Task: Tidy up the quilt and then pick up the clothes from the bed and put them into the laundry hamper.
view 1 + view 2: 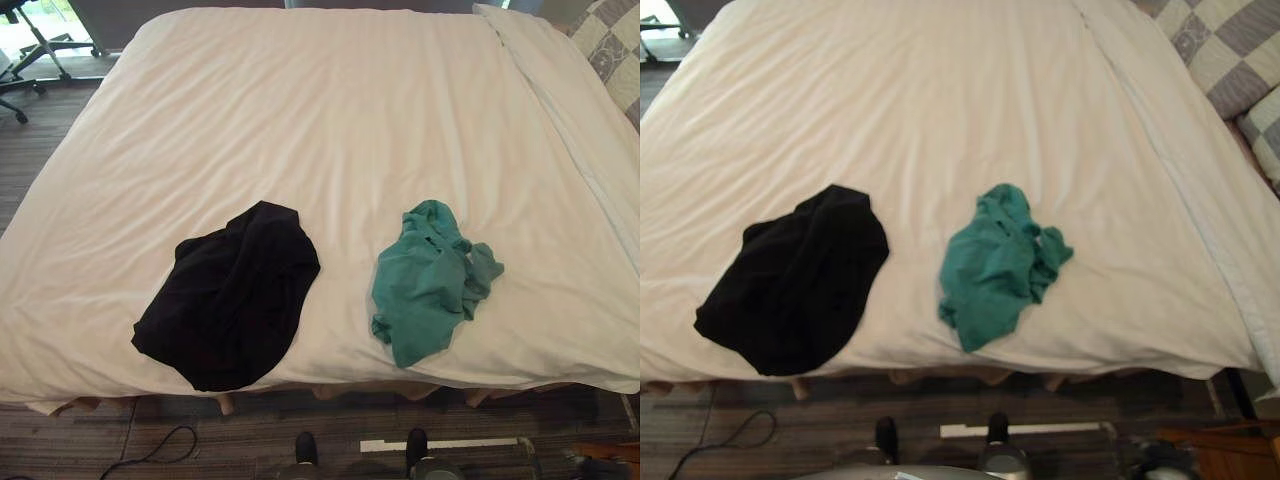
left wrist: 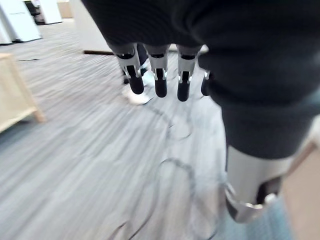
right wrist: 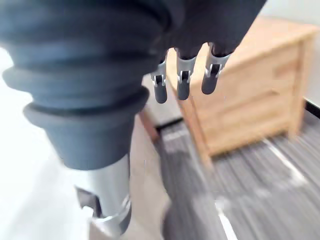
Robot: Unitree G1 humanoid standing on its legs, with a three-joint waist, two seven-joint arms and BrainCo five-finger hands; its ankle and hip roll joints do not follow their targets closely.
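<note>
A bed (image 1: 330, 120) stands on low wooden feet over grey striped floor (image 1: 40, 150). Checked grey-and-white pillows (image 1: 1230, 50) lie at its far right corner. An office chair (image 1: 25, 45) sits at far left in daylight. A light wooden cabinet (image 3: 250, 90) stands on the floor nearby.

Left robot hand (image 2: 165, 75): fingers (image 2: 161, 82) hung straight and relaxed in a row, dark tips downward, holding nothing; thumb (image 2: 250, 195) stood apart from them, below the dark ribbed cover.

Right robot hand (image 3: 187, 75): fingers (image 3: 183, 85) likewise straight, loose and empty; thumb (image 3: 107, 205) set apart beneath the ribbed wrist cover.
</note>
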